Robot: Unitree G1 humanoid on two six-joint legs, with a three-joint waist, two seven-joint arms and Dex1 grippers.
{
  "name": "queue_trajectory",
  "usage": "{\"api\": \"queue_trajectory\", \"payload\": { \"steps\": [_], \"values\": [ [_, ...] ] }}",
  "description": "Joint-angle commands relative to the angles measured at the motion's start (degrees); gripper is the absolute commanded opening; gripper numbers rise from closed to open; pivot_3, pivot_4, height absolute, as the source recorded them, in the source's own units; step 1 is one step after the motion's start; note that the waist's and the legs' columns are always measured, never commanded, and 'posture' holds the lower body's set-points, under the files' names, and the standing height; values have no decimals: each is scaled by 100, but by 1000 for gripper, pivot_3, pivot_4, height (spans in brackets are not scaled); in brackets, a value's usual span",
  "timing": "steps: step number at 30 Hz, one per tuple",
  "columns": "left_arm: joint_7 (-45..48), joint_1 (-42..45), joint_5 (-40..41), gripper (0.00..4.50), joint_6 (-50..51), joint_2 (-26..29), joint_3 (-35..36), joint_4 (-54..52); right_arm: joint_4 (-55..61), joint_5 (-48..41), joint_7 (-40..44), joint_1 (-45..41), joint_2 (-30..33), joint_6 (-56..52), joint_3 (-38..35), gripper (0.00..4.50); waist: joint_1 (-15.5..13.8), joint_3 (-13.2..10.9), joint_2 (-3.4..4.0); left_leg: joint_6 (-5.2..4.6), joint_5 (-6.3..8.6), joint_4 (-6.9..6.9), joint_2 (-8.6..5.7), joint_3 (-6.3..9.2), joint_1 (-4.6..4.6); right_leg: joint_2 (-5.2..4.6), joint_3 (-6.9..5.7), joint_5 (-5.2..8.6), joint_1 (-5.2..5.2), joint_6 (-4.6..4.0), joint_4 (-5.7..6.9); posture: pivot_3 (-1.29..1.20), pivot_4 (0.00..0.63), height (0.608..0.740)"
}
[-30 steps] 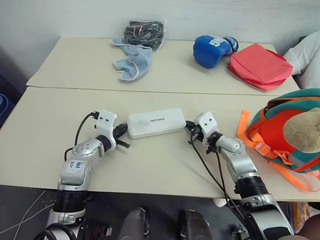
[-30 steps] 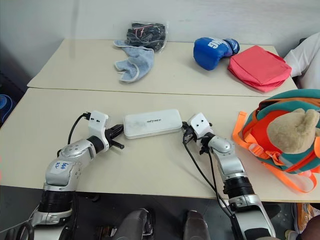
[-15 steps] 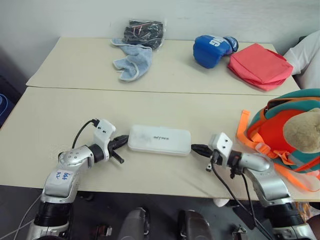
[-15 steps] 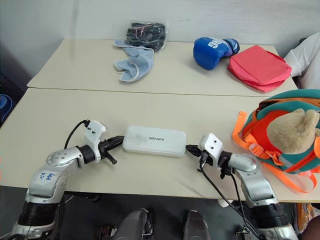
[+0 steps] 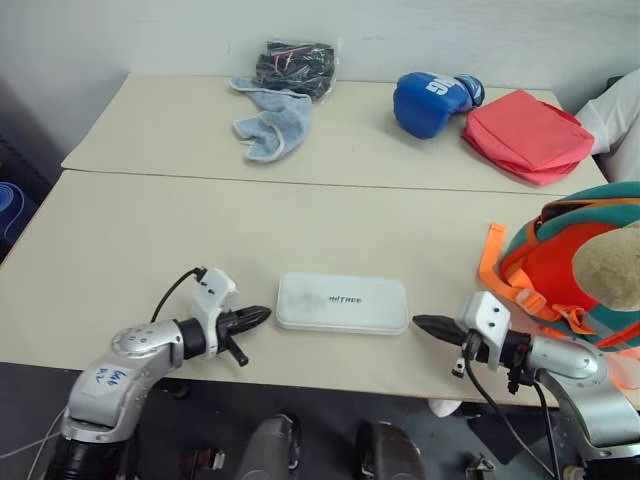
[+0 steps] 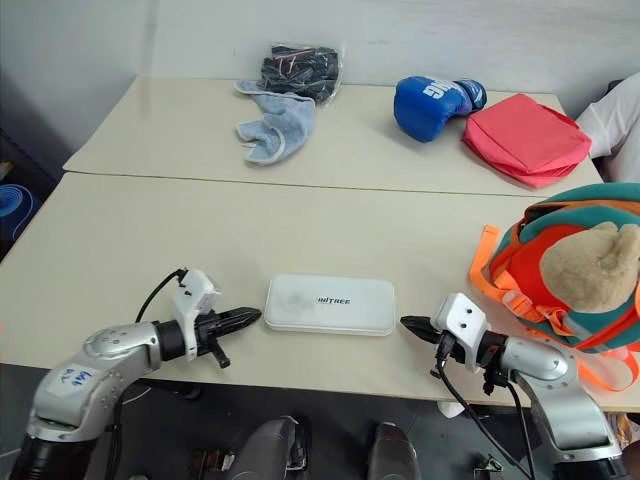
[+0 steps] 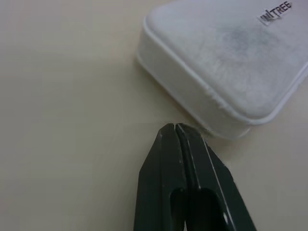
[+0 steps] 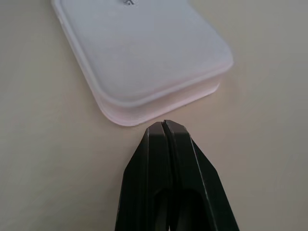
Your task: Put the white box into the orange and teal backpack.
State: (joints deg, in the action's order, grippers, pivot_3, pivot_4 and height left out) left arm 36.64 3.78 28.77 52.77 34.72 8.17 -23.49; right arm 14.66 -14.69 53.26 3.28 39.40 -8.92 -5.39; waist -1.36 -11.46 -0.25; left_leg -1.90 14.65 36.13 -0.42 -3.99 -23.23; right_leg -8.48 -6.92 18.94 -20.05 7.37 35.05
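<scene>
- Lying flat near the front edge of the beige tabletop (image 5: 150, 240), the flat white rectangular plastic box with rounded corners (image 5: 342, 302) sits between the two claws in the left eye view, long side across the robot.
- Left gripper (image 5: 262, 313): black fingers clenched, empty, tip just beside the box's left short end, a small gap visible.
- Right gripper (image 5: 420, 322): fingers pressed together, empty, tip just off the box's right short end, not touching.
- Bulky orange fabric backpack with teal trim (image 5: 560, 265) stands at the right edge of the table, well apart from the box; beige plush toy (image 5: 610, 265) on its front, orange strap (image 5: 492, 262) trailing onto the table.
- Far table: light blue cloth (image 5: 268, 125), dark bundle in clear plastic bag (image 5: 296, 60), blue boxing glove (image 5: 432, 100), flat red-pink pouch (image 5: 530, 135).
- Right eye view: same layout, box centred between both closed tips.
- Left wrist view: closed black fingers (image 7: 166, 168) point at a rounded corner of the box (image 7: 226, 62); tip very near the lower rim, contact unclear. Dark lettering on the lid.
- Right wrist view: clenched fingers (image 8: 156, 159) aim at the box's short end (image 8: 144, 53), thin strip of table between them.
</scene>
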Motion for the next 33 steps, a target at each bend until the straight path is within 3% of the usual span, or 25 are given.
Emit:
{"api": "queue_trajectory", "payload": {
  "steps": [1,7,10,13,18,19,26,33],
  "values": [
    [104,159,787,572,1197,125,548,304,-59,-75,-14,-91,56,145,-154,0,-2,0,0,0,0,0,0,0,0,0,0,0,0,0,0,0,150,740],
    [-178,1277,1665,2355,3270,1,1436,1299,-228,-58,20,-299,103,200,-125,0,0,0,0,1,-3,5,1,0,3,6,0,1,-1,-1,12,0,150,740],
    [-399,1936,1810,3154,3945,45,1360,2044,-302,-41,66,-410,124,236,-55,0,-2,0,-2,1,-4,6,1,-1,2,10,0,1,-4,-1,40,0,150,740],
    [-933,2694,1756,4080,3973,-199,1209,3196,-405,-14,108,-599,133,225,42,0,-18,0,-1,0,-7,14,-1,-8,5,8,-3,1,-3,-1,49,0,150,740],
    [-975,3311,2213,4185,3973,-369,681,3888,-431,-2,212,-773,129,206,167,0,-23,0,-2,1,-6,16,-2,-7,14,5,8,1,5,-1,50,0,150,740],
    [-948,3371,2394,4185,3973,-261,313,3913,-439,8,223,-805,123,207,194,0,-24,0,-2,1,-6,16,-2,-7,12,5,8,1,5,-1,48,0,150,740],
    [-1305,3408,3266,4185,3973,-279,-548,3967,-293,-73,235,-997,45,38,397,0,-6,1,-3,0,-6,18,-5,-11,11,6,25,1,5,-1,45,0,150,740],
    [-1932,3494,3698,4185,3973,-652,-228,4234,-191,-73,219,-955,16,-97,562,0,-35,3,-6,-3,-4,31,-5,-5,17,4,23,1,26,-1,37,0,150,740]
  ]
}}
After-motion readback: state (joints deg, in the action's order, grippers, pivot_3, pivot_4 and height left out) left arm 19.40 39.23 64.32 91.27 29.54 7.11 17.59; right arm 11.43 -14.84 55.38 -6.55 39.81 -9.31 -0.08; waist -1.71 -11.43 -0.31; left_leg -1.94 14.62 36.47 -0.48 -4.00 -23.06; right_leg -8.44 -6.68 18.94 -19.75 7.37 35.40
